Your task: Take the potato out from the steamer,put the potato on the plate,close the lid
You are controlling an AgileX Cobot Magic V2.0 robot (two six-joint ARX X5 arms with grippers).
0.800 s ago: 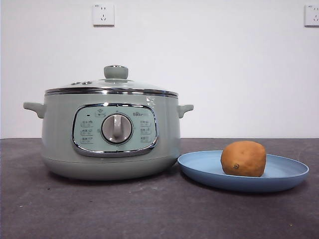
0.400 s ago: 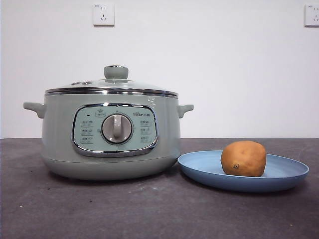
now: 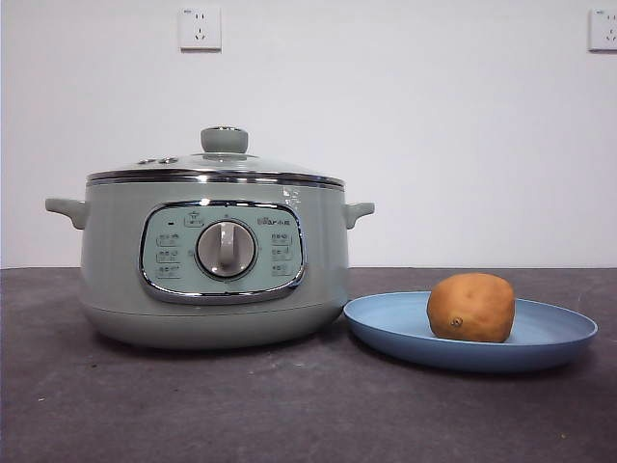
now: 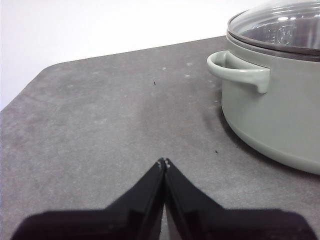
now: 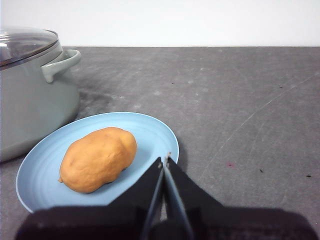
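Observation:
The sage-green steamer (image 3: 212, 260) stands at the left of the front view with its glass lid (image 3: 217, 166) seated on it. The orange-brown potato (image 3: 470, 307) lies on the blue plate (image 3: 386, 328) right of the steamer. Neither gripper shows in the front view. My left gripper (image 4: 164, 162) is shut and empty, above the table beside the steamer's handle (image 4: 239, 74). My right gripper (image 5: 165, 161) is shut and empty, held back short of the plate and the potato (image 5: 98, 158).
The dark grey table (image 3: 289, 405) runs under everything. A white wall with two sockets (image 3: 200, 28) stands behind. The table's rounded corner (image 4: 30, 85) shows in the left wrist view.

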